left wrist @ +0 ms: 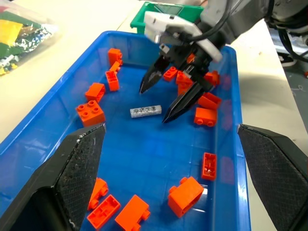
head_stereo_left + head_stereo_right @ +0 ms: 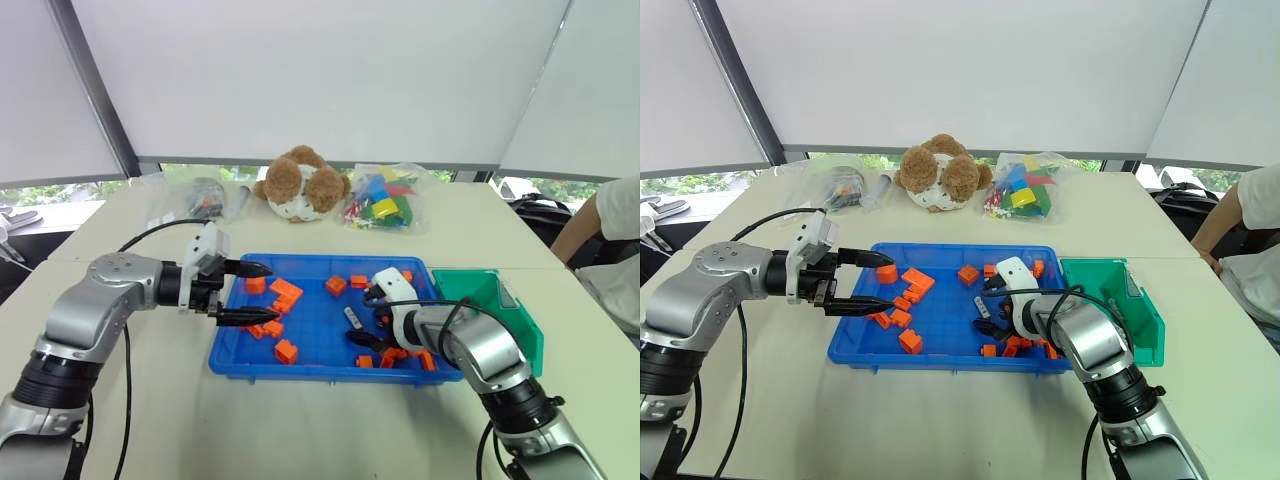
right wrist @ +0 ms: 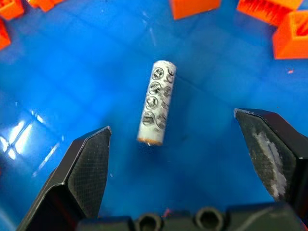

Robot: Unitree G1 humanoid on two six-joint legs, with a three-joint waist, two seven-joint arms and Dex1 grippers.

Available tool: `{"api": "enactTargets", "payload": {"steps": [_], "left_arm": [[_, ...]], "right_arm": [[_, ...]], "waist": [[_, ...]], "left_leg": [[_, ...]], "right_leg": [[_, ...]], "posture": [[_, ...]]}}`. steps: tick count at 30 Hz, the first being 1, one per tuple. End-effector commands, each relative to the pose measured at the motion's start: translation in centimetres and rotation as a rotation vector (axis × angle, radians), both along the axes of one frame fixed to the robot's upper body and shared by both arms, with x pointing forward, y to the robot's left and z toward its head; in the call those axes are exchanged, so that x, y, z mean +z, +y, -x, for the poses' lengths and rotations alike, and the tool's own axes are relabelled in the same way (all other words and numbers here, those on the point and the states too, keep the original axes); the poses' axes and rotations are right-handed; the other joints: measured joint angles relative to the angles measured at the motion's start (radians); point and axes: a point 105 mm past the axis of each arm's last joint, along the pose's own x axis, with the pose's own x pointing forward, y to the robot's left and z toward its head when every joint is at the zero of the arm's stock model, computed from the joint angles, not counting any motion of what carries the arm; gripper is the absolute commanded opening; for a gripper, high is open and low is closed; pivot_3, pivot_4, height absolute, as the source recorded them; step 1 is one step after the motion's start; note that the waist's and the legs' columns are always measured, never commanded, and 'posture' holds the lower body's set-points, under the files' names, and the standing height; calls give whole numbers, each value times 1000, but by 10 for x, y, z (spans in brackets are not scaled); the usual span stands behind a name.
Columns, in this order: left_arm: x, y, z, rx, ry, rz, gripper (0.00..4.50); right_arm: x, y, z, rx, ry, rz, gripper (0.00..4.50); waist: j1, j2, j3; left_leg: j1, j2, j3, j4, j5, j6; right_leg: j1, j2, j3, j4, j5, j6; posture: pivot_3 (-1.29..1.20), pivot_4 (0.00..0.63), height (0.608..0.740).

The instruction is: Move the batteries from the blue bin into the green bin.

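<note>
One battery [image 3: 156,102] lies flat on the gridded floor of the blue bin [image 2: 232,345], right of the bin's centre, among orange blocks [image 2: 285,291] but touching none. In the right wrist view its long axis runs from about 1 o'clock to 7 o'clock, one end cap nearest the camera. The right gripper [image 1: 156,102] hangs just above it with jaws spread wide and nothing in them, one finger to each side of the cylinder. The left gripper [image 2: 262,292] hovers over the bin's left part, jaws also parted and empty. The battery looks light, rigid and smooth (likely to roll or squirt out if pinched near an end), so the best hold is probably across its middle, squeezing the round flanks. The green bin [image 2: 520,320] sits against the blue bin's right edge, at 3 o'clock from the battery, on the tabletop [image 2: 150,420].
</note>
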Motion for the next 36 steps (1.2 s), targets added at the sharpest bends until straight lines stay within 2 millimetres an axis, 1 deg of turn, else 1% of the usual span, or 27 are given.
{"api": "enactTargets", "payload": {"steps": [1, 2, 5, 6, 8, 9, 12, 13, 15, 16, 17, 19, 21, 22, 23, 24, 25, 26, 28, 30, 34, 36], "left_arm": [[12, 2, 3, 3, -45, 10, 4500], [12, 2, 2, 2, -46, 10, 4500], [12, 1, 2, 1, -48, 11, 4500], [12, 1, 2, 1, -48, 11, 4500], [12, 1, 2, 1, -49, 11, 4500], [12, 1, 2, 0, -48, 10, 4500], [11, 1, 2, 0, -46, 9, 4500], [11, 1, 2, 0, -45, 9, 4500], [11, 1, 3, 0, -45, 9, 4500], [11, 1, 3, 0, -45, 9, 4500], [11, 1, 4, 1, -44, 12, 4500], [12, 2, 5, 2, -43, 16, 4500], [10, 2, 5, 1, -37, 14, 4500], [9, 3, 5, 1, -35, 13, 4500], [9, 2, 5, 0, -32, 14, 4500], [9, 2, 5, -2, -30, 15, 4500], [9, 2, 5, -4, -28, 16, 4500], [9, 2, 4, -6, -27, 16, 4500], [8, 2, 4, -10, -24, 15, 4500], [8, 2, 4, -15, -21, 14, 4500], [7, 2, 3, -21, -19, 11, 4500], [7, 2, 4, -22, -19, 10, 4500]], "right_arm": [[3, 3, -5, -24, -22, -9, 4421], [0, 3, -6, -27, -23, 9, 4421], [-6, 7, -6, -18, -22, 36, 3605], [-6, 7, -6, -17, -21, 35, 3080], [-7, 8, -6, -15, -23, 43, 2285], [-7, 8, -6, -13, -22, 43, 1700], [-3, 7, -4, -3, -30, 42, 176], [1, 7, -4, 2, -39, 41, 45], [21, 1, -8, -2, -119, 37, 56], [33, -8, -11, -26, -161, 45, 56], [49, -21, -13, -56, -215, 51, 56], [66, -35, -14, -87, -268, 59, 56], [100, -74, -13, -175, -330, 46, 56], [112, -87, -11, -204, -354, 45, 56], [124, -113, -7, -263, -371, 71, 56], [130, -131, -3, -304, -377, 97, 56], [132, -147, 2, -338, -372, 120, 56], [132, -159, 6, -361, -361, 138, 56], [123, -175, 12, -382, -324, 174, 56], [114, -180, 17, -374, -291, 179, 56], [97, -177, 23, -327, -240, 156, 56], [93, -176, 25, -315, -228, 148, 1126]], "waist": [[0, 0, 0], [0, 0, 0], [0, 0, 0], [0, 0, 0], [0, 0, 0], [0, 0, 0], [0, 0, 0], [0, 0, 0], [2, 0, 0], [3, 0, 0], [3, 0, 0], [4, 0, 0], [3, 0, 0], [6, 0, 0], [7, 0, 0], [9, 0, 0], [9, 0, 0], [8, 0, 0], [4, -1, 0], [-4, -1, 0], [-7, 1, 0], [-2, 1, 0]], "left_leg": [[0, 0, 0, 0, 0, 0], [0, 0, 0, 0, 0, 0], [0, 0, 0, 0, 0, 0], [0, 0, 0, 0, 0, 0], [0, 0, 0, 0, 0, 0], [0, 0, 0, 0, 0, 0], [0, 0, 0, 0, 0, 0], [0, 0, 0, 0, 0, 0], [0, 0, 0, 0, 0, 0], [0, 0, 0, 0, 0, 0], [0, 0, 0, 0, 0, 0], [-1, 0, 0, 0, 0, 0], [-1, 0, 0, 0, 0, 0], [-1, 0, 0, 0, 0, 0], [-1, 0, 0, 0, 0, 0], [0, 0, 0, 0, 0, 0], [-1, 0, 0, -1, 0, 0], [0, 0, 0, -1, 0, 1], [0, 0, 0, -1, -1, 1], [1, 0, 0, -1, -1, 1], [1, 0, 0, -1, -1, 1], [1, 0, 0, -1, -1, 1]], "right_leg": [[0, 0, 0, 0, 0, 0], [0, 0, 0, 0, 0, 0], [0, 0, 0, 0, 0, 0], [0, 0, 0, 0, 0, 0], [0, 0, 0, 0, 0, 0], [0, 0, 0, 0, 0, 0], [0, 0, 0, 0, 0, 0], [0, 0, 0, 0, 0, 0], [0, 0, 0, 0, 0, 0], [0, 0, 0, 0, 0, 0], [0, 0, 0, 0, 0, 0], [0, 0, 0, 0, 0, 0], [0, -1, 0, 0, 0, 0], [0, -1, 0, -1, 0, 0], [0, -1, 0, -1, 0, 0], [0, -1, 0, -1, 0, 0], [0, -1, 0, -1, 0, 0], [0, -1, 0, -2, 0, 0], [0, 0, 0, -2, 0, 0], [1, 0, 1, -2, 0, 0], [0, 1, 2, -1, 0, 0], [0, 1, 2, -1, 0, 0]], "posture": [[0, 150, 733], [0, 150, 733], [0, 150, 733], [0, 150, 733], [0, 150, 733], [0, 150, 733], [0, 150, 733], [0, 150, 733], [0, 150, 733], [0, 150, 733], [0, 150, 733], [0, 150, 733], [0, 150, 733], [0, 150, 733], [0, 150, 733], [0, 150, 733], [0, 150, 733], [0, 150, 733], [0, 150, 733], [0, 150, 733], [0, 150, 733], [0, 150, 733]]}}
